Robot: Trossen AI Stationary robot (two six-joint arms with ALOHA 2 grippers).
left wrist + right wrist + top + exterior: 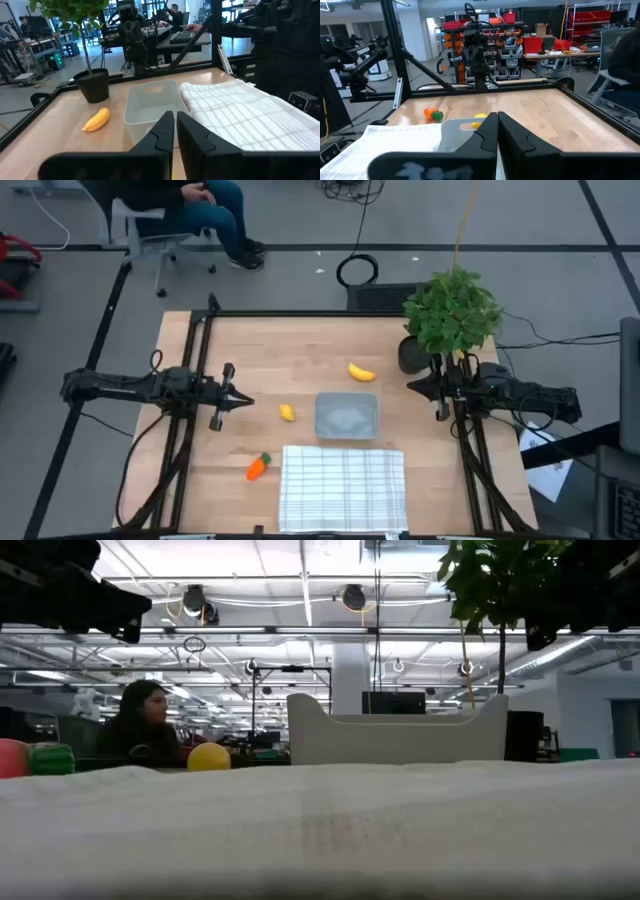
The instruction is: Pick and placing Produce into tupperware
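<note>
The tupperware (347,416) sits empty mid-counter, just beyond the checked cloth (342,488). The banana (361,372), yellow fruit (287,412) and carrot (258,467) lie outside it. The left hand (247,403) and right hand (410,387) hover closed, holding nothing.

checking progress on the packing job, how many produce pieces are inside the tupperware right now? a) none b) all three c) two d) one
a, the tupperware is empty in the high view: the banana lies beyond it, the small yellow fruit beside it toward the left arm, and the carrot near the checked cloth, all on the table.
</note>
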